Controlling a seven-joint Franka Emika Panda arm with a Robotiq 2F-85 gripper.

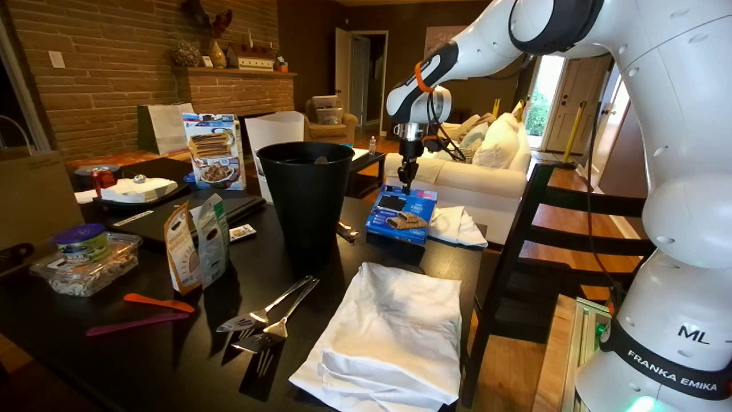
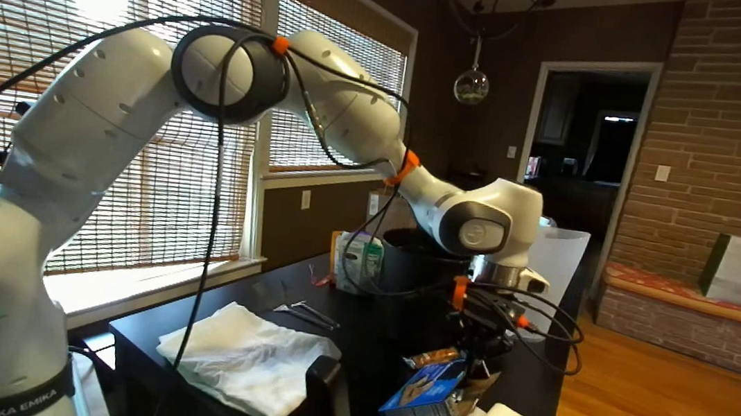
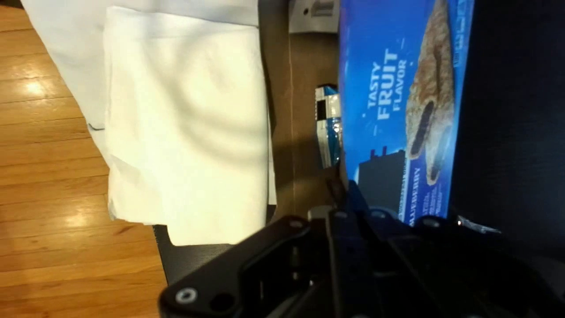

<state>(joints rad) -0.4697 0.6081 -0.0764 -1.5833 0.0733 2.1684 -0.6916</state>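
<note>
A blue fruit-bar box (image 1: 403,214) is held tilted by my gripper over the dark table (image 1: 143,366). Its top is open, with a bare brown cardboard flap (image 3: 282,176). It also shows in the other exterior view (image 2: 422,395) and the wrist view (image 3: 384,84). A silver and blue wrapper (image 3: 326,128) shows at the opening. My gripper (image 1: 406,184) points down at the box's upper edge. In the wrist view my fingertips (image 3: 345,192) are close together, with the edge of the box's front panel between them. An orange-brown wrapped bar (image 2: 434,357) lies beside the box.
A tall black bin (image 1: 306,200) stands close to the box. Folded white cloths lie beside the box (image 1: 457,226) and at the near table edge (image 1: 394,337). Silver utensils (image 1: 274,320), two snack pouches (image 1: 197,246) and a cereal box (image 1: 214,151) stand or lie further along. A chair (image 1: 537,229) borders the table.
</note>
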